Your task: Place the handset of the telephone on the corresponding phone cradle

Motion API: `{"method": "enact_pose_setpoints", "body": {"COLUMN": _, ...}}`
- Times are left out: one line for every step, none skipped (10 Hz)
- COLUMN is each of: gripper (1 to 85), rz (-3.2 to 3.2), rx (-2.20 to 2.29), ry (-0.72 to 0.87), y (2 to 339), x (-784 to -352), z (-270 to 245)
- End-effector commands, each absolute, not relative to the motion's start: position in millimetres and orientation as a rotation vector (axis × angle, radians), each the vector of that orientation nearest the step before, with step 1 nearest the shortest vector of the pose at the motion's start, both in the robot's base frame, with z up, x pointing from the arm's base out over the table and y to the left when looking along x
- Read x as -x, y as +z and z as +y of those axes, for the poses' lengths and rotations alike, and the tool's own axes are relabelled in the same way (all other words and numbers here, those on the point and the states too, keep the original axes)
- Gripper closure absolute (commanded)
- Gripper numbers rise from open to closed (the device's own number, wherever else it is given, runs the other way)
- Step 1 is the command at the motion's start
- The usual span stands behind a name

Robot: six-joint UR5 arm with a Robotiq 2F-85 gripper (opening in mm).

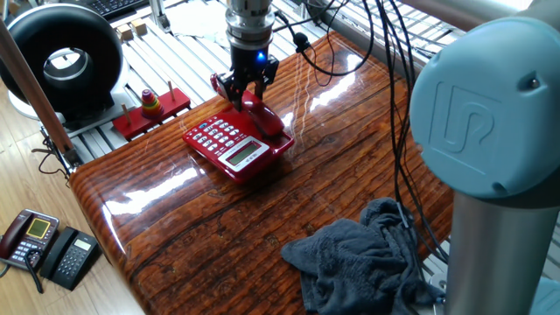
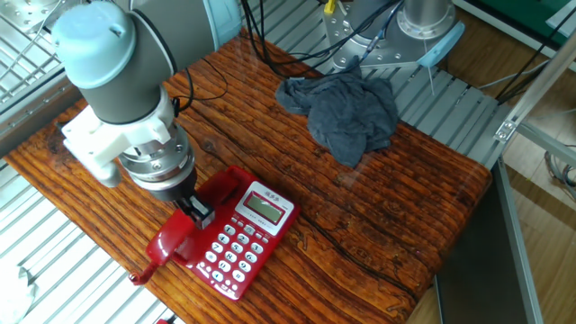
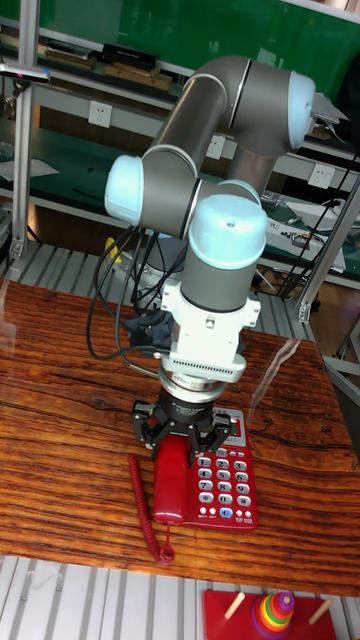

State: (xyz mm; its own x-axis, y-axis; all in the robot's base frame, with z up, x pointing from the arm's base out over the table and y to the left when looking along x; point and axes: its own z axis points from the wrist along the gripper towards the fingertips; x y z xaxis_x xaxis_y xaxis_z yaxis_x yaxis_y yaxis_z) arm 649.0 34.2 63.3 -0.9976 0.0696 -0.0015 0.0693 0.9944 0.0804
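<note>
Red, glossy and curved, the plastic telephone handset [image 2: 193, 232] is held tilted, its cord end still raised, over the recessed red cradle strip [image 3: 172, 512] of the red plastic desk telephone [image 1: 238, 145] with white keypad buttons, near the worktop [image 2: 378, 189] edge that faces the tall fixed view. Its red coiled cord [image 3: 148, 505] runs beside the phone toward that same edge. The black two-finger tool [image 3: 178, 432] is clenched on the handset around its middle, the fingers [image 2: 200, 214] straddling it from above, wrist pointing straight down.

Judging from these views, the step in hand is the seating itself: the handset is over the cradle but not yet down in it, since the cord end is still raised clear of it. The next move would call for a small downward settle to close the remaining gap, then letting go and lifting straight up, so the fingers clear the handset without dragging it out of the recess or shifting the light phone base on the glossy wood.

A crumpled dark grey cloth [image 2: 345, 112] lies well apart, near the opposite worktop edge, and plays no part.
</note>
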Motion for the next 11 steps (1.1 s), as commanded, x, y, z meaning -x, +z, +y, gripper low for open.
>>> {"method": "enact_pose_setpoints", "body": {"gripper": 69.7, "rz": 3.123, "rx": -0.103, "ry": 0.139, "y": 59.6, "x": -645.5, "z": 36.6}}
{"method": "enact_pose_setpoints", "body": {"gripper": 70.0, "rz": 3.124, "rx": -0.108, "ry": 0.141, "y": 60.4, "x": -643.4, "z": 38.0}}
{"method": "enact_pose_setpoints", "body": {"gripper": 70.0, "rz": 3.124, "rx": -0.108, "ry": 0.141, "y": 61.1, "x": -641.8, "z": 38.8}}
{"method": "enact_pose_setpoints", "body": {"gripper": 70.3, "rz": 3.124, "rx": -0.110, "ry": 0.144, "y": 62.2, "x": -639.7, "z": 40.1}}
{"method": "enact_pose_setpoints", "body": {"gripper": 70.3, "rz": 3.124, "rx": -0.115, "ry": 0.144, "y": 63.0, "x": -637.7, "z": 41.3}}
{"method": "enact_pose_setpoints", "body": {"gripper": 70.7, "rz": 3.124, "rx": -0.112, "ry": 0.144, "y": 63.0, "x": -636.9, "z": 41.4}}
{"method": "enact_pose_setpoints", "body": {"gripper": 71.3, "rz": 3.126, "rx": -0.112, "ry": 0.144, "y": 61.6, "x": -635.6, "z": 41.4}}
{"method": "enact_pose_setpoints", "body": {"gripper": 71.7, "rz": 3.119, "rx": -0.112, "ry": 0.144, "y": 58.1, "x": -634.3, "z": 42.7}}
{"method": "enact_pose_setpoints", "body": {"gripper": 71.7, "rz": 3.112, "rx": -0.113, "ry": 0.144, "y": 54.1, "x": -633.9, "z": 43.8}}
{"method": "enact_pose_setpoints", "body": {"gripper": 71.7, "rz": 3.107, "rx": -0.113, "ry": 0.146, "y": 50.5, "x": -633.6, "z": 44.6}}
{"method": "enact_pose_setpoints", "body": {"gripper": 71.7, "rz": 3.105, "rx": -0.108, "ry": 0.156, "y": 48.5, "x": -633.3, "z": 43.5}}
